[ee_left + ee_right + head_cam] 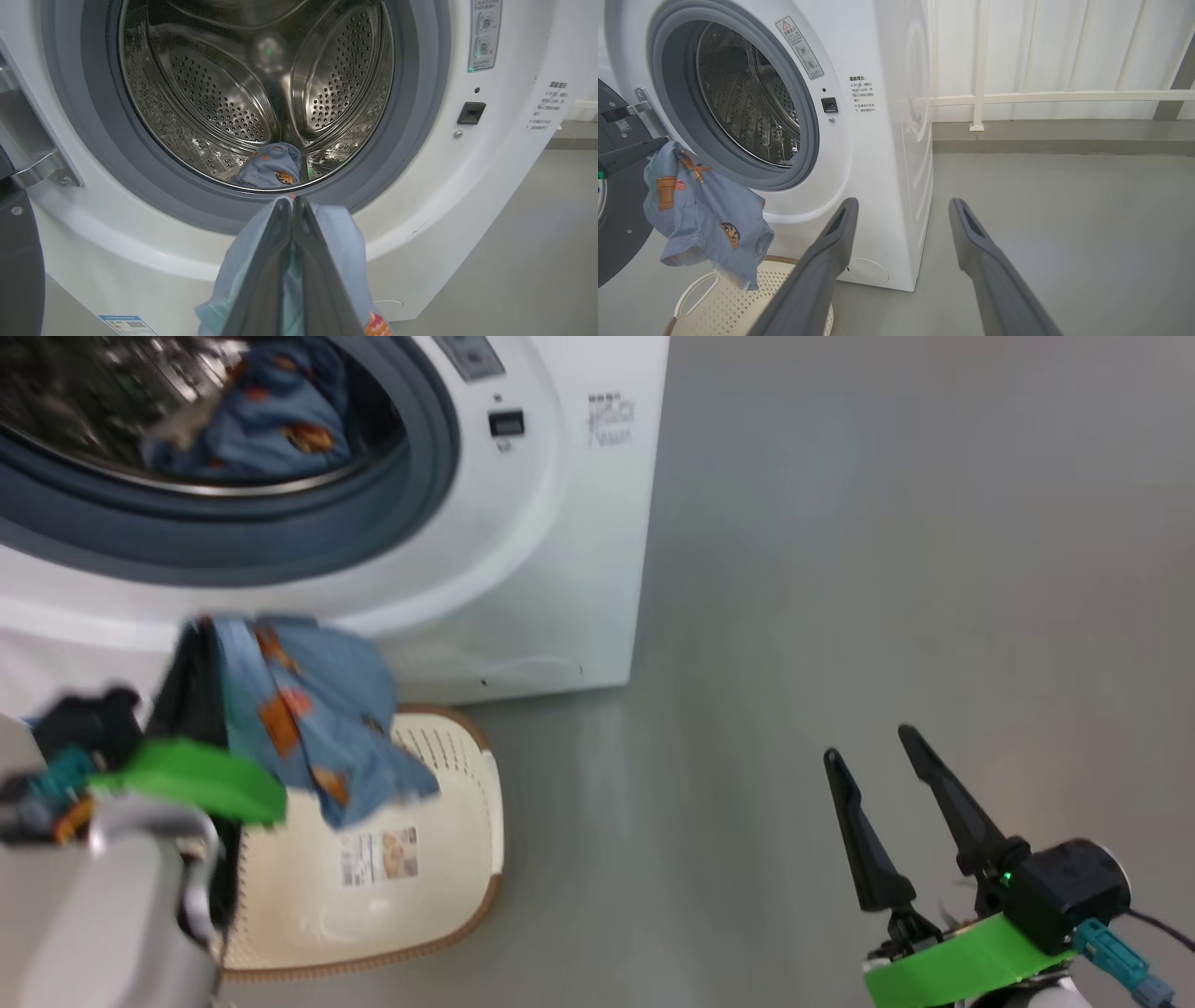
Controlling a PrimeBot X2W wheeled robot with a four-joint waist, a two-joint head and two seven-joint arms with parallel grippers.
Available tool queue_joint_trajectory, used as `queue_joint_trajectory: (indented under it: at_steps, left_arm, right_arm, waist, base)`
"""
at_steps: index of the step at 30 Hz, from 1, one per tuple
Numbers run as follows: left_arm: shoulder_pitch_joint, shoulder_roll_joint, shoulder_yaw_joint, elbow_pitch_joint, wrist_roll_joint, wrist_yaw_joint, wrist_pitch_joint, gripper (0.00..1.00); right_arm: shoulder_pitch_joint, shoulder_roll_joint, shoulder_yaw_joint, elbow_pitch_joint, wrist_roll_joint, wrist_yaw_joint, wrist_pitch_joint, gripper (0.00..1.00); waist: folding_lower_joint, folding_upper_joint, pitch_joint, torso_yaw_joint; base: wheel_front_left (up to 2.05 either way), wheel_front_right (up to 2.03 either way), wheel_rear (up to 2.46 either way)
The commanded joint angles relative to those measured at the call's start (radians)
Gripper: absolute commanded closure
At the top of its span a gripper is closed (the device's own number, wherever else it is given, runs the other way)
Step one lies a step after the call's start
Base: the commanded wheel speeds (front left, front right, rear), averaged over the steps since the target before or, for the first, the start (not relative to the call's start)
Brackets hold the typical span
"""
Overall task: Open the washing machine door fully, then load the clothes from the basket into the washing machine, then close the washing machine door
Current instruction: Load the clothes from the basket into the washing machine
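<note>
A: Grey floor (840, 569) underfoot, and what else around?
B: Saw a white railing (980, 65) behind, and the washing machine (560, 569) standing on that floor, with the washing machine door (616, 224) swung wide to the left. Noted a small dark latch slot (471, 113) on the white front, right of the opening.
A: And the left gripper (293, 201)?
B: Found it pressed together, fingers pinching a light-blue garment (317, 709) printed with orange-brown figures. Held that cloth up in front of the machine's lower front, just below the grey-blue gasket (420, 116), draped over both fingers and hanging down.
A: Hanging over what?
B: Over the basket (448, 784), cream-white with a brown rim, set on the floor touching or just beside the machine's front; could not tell which. Showed a label sticker (378, 856) on its bottom.
A: Anything inside the steel drum (210, 93)?
B: Yes: spotted another blue garment (271, 170) of the same print lying at the bottom, near the opening.
A: And the right gripper (868, 744)?
B: Found it spread wide, holding and touching nothing, poised over bare floor well apart from the machine's right side.
</note>
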Motion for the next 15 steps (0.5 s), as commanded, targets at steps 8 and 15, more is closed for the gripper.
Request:
queue_joint_trajectory:
  at_steps: [8, 15]
  left_arm:
    - [-0.352, 0.099, 0.06, 0.187, -0.054, -0.11, 0.065, 1.0]
    - [-0.557, 0.186, 0.058, 0.313, -0.075, -0.162, 0.164, 1.0]
  right_arm:
    - [-0.105, -0.003, 0.058, -0.002, 0.029, 0.003, -0.052, 0.0]
    - [-0.159, -0.003, 0.099, 0.028, 0.066, 0.003, -0.071, 0.0]
  waist:
    - [0.0, 0.0, 0.228, -0.094]
    - [0.0, 0.0, 0.325, -0.162]
  base:
    - [0.0, 0.0, 0.0]
    - [0.0, 0.0, 0.0]
